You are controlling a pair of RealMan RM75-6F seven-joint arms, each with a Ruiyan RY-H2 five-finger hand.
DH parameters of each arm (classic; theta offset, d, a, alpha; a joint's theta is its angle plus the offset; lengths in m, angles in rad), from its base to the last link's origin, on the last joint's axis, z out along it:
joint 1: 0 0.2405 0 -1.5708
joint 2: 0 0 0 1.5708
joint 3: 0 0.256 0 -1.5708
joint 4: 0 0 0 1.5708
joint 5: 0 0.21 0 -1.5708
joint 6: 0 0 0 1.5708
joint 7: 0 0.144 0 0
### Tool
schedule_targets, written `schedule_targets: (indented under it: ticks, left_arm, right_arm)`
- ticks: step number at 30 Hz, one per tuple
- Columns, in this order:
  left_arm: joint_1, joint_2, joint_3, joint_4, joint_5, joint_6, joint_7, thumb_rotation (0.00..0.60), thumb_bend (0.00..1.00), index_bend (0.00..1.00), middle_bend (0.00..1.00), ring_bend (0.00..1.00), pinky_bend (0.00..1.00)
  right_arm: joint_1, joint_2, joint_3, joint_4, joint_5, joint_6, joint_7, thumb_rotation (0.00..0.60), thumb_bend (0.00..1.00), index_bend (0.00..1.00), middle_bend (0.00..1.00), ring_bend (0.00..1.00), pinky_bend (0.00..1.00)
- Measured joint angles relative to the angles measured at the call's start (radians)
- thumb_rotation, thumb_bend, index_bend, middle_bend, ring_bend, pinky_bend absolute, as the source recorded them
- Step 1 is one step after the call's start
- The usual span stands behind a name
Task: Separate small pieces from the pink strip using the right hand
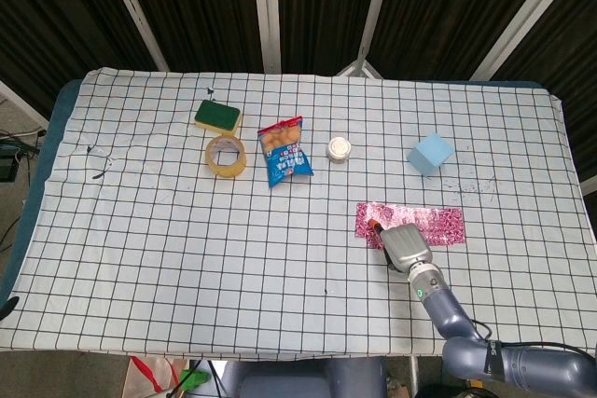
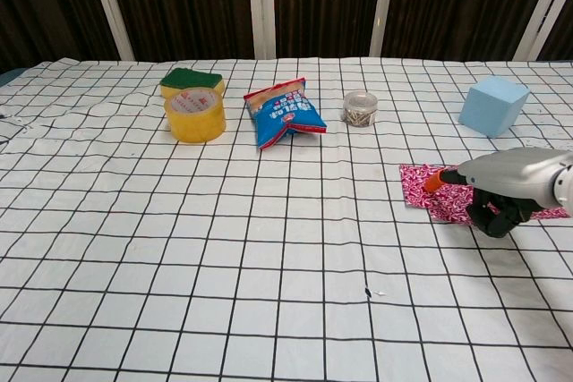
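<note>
Chest view: right hand point(image 2: 501, 187) over pink strip point(image 2: 421, 187); grip indiscernible. Pinch one end piece, then pull sideways.

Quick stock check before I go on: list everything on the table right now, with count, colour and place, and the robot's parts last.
pink strip: 1, pink patterned, right front, under the hand
blue block: 1, light blue, right rear
small jar: 1, clear with pale contents, centre rear
snack bag: 1, blue and red, left of the jar
tape roll: 1, yellow, left rear
sponge: 1, green on yellow, behind the tape
tablecloth: 1, white with black grid
right hand: 1, grey with orange fingertip, on the strip's left part; grasp unclear
</note>
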Motion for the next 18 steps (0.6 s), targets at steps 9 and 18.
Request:
schedule_targets:
  ticks: [9,18]
  left_arm:
    - [-0.003,0.002,0.001,0.000,0.001,-0.005,-0.006,0.600,0.26,0.16,0.00,0.00,0.06]
    - [-0.003,0.006,0.000,0.003,0.000,-0.007,-0.021,0.600,0.26,0.16,0.00,0.00,0.06]
  right_arm:
    - [0.030,-0.012,-0.014,-0.023,0.024,0.016,-0.023,0.600,0.76,0.14,0.80,0.79,0.49]
    - [0.067,-0.042,-0.025,-0.041,0.052,0.042,-0.056,0.600,0.76,0.14,0.80,0.79,0.49]
